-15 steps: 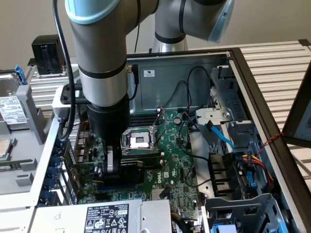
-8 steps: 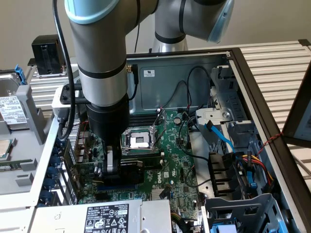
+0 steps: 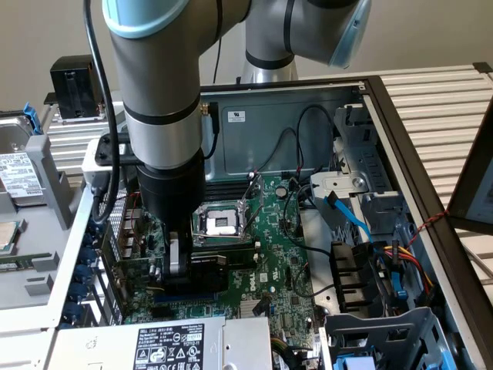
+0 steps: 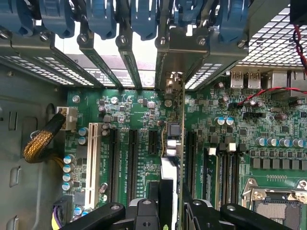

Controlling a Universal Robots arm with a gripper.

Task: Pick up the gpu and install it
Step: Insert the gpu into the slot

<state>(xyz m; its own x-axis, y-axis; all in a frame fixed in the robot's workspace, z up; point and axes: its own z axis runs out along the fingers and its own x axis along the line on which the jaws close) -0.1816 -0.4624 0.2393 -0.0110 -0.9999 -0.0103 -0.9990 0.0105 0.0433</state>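
Note:
My gripper point(image 3: 182, 266) reaches down into the open computer case, shut on the gpu point(image 3: 206, 276), a black block standing on edge low over the green motherboard point(image 3: 286, 266), on the power-supply side of the CPU socket point(image 3: 222, 223). In the wrist view the gpu point(image 4: 181, 124) appears edge-on as a thin green board between the black fingers point(image 4: 144, 215) of my gripper point(image 4: 175, 214). Its metal bracket end point(image 4: 172, 80) reaches the rear slot openings. It stands among the black expansion slots point(image 4: 132, 158). Whether its edge sits in a slot I cannot tell.
Blue retention clips point(image 4: 144, 19) line the case's rear wall. A white slot point(image 4: 91, 158) and a yellow braided cable point(image 4: 41, 143) lie to one side, memory slots point(image 4: 225, 172) to the other. A power supply point(image 3: 162, 343), drive cage point(image 3: 385, 339) and blue cable point(image 3: 354, 220) crowd the case.

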